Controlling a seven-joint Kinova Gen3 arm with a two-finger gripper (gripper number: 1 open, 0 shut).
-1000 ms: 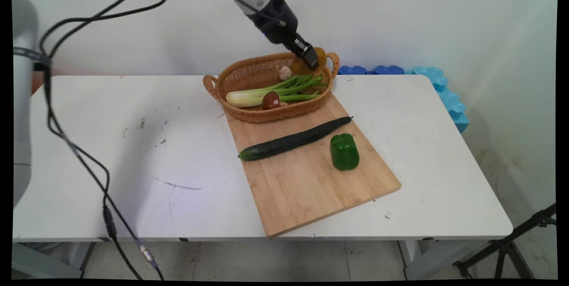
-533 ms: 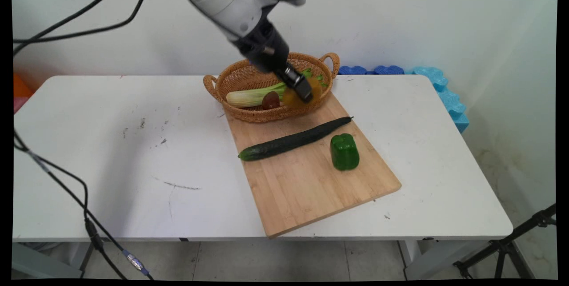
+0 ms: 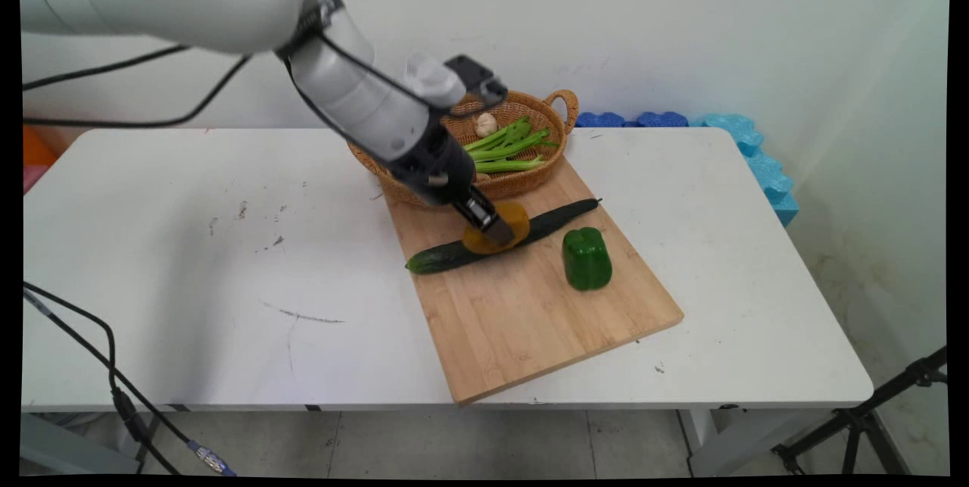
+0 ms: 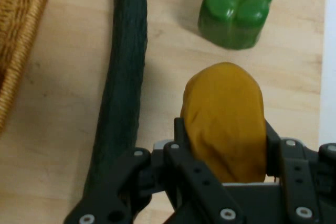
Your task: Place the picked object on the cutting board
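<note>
The white rectangular surface (image 3: 189,245) has rounded corners and carries dark scuff marks (image 3: 257,226) and a thin curved dark line (image 3: 303,315) on its left half. A rectangular light bamboo cutting board (image 3: 522,320) lies directly on it, right of centre, turned at an angle, its near corner close to the front edge. An oval woven wicker basket (image 3: 522,180) with loop handles rests partly on the board's far end.

My black gripper (image 4: 223,145) is holding an ochre-yellow potato (image 4: 226,119). The dark green cucumber (image 4: 123,82) and glossy green pepper (image 4: 236,6) are lying on pale, grained wooden board (image 4: 58,129), beside tan woven basket (image 4: 18,30).
</note>
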